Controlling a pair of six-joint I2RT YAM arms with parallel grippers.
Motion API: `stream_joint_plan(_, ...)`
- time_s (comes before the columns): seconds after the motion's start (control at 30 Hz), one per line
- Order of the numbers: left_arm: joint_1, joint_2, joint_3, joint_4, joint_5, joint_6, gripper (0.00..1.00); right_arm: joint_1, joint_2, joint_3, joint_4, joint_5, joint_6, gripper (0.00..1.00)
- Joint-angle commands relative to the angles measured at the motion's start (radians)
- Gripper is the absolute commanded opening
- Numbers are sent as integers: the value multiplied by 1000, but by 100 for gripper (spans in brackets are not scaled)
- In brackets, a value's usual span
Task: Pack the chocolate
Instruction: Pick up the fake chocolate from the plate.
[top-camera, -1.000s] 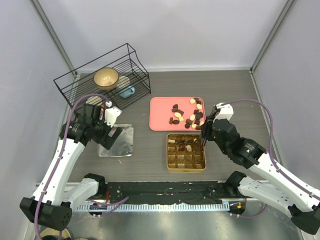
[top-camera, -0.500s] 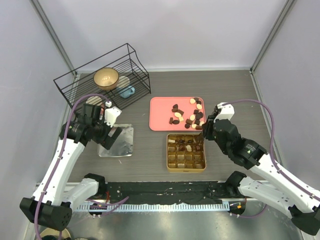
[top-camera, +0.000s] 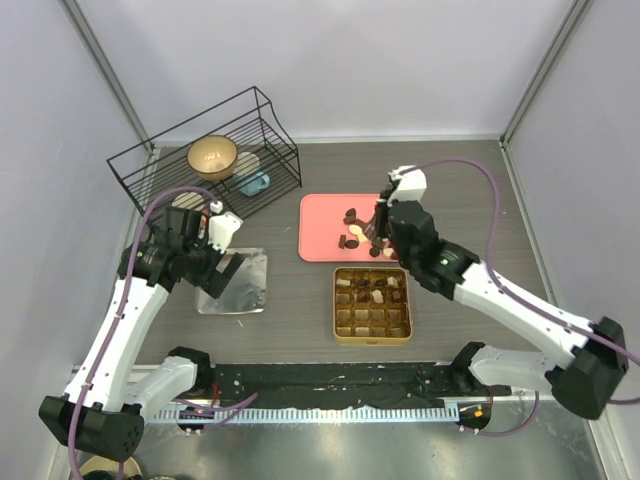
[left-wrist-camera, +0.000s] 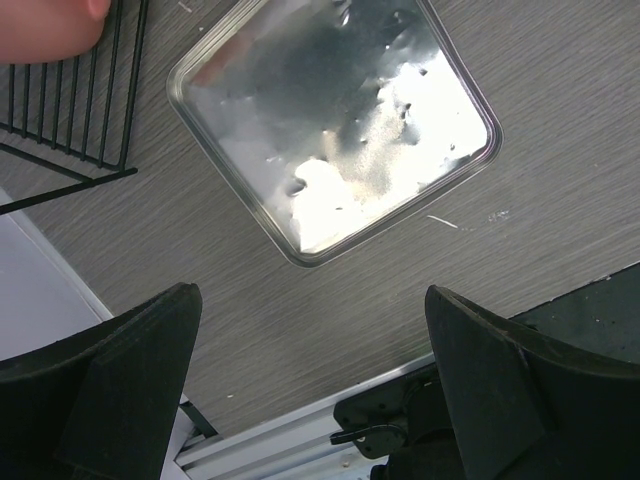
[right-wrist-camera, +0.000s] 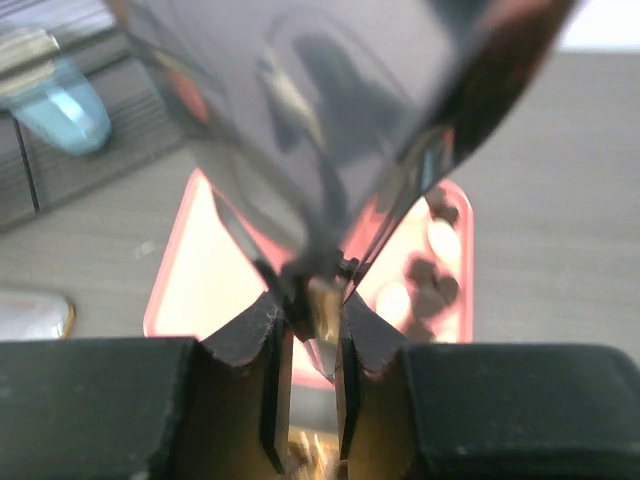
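Note:
Several chocolate pieces (top-camera: 351, 216), dark brown and some cream-topped, lie on the pink tray (top-camera: 322, 225); others sit in cells of the gold tin (top-camera: 372, 305). My right gripper (top-camera: 384, 236) hovers over the tray's right half, shut on shiny metal tongs (right-wrist-camera: 330, 150) that spread upward out of view, so their tips are hidden. Blurred chocolate (right-wrist-camera: 425, 275) shows on the pink tray (right-wrist-camera: 230, 270) beyond the tongs. My left gripper (left-wrist-camera: 310, 295) stands open with nothing in it, over the table near the silver foil tray (left-wrist-camera: 340, 120).
A black wire rack (top-camera: 205, 150) at the back left holds a gold bowl (top-camera: 212, 155) and a blue object (top-camera: 256, 183). The silver foil tray (top-camera: 250, 285) lies left of the tin. Grey walls close in both sides.
My right arm swung from beside the tin's right edge up and left over the pink tray, and its jaws narrowed on the tongs. The left arm has not moved.

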Motion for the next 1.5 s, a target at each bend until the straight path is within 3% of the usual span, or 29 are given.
stream_joint_plan(0.0,7,-4,42,1,7,2,100,-24,147,107,318,39,-105,11)
stream_joint_plan(0.27,7,-13,22,15,-7,16,100,-95,432,189,535,13,-99,12)
stream_joint_plan(0.47,7,-6,16,18,-13,27,100,-95,540,248,569,-16,-101,17)
stream_joint_plan(0.6,5,-4,9,22,-16,34,100,-96,570,238,593,-19,-95,31)
stream_joint_plan(0.77,7,-4,7,24,-21,39,100,-96,598,235,601,-4,-90,40)
stream_joint_plan(0.9,7,-10,4,21,-21,48,100,-96,609,229,595,1,-72,59)
stream_joint_plan(1.0,7,-17,-1,19,-21,54,100,-96,618,219,596,18,-67,62)
stream_joint_plan(1.23,7,-20,1,15,-48,57,100,-99,646,224,592,15,-69,62)
stream_joint_plan(1.47,7,-21,-4,16,-51,57,100,-101,638,212,576,9,-52,51)
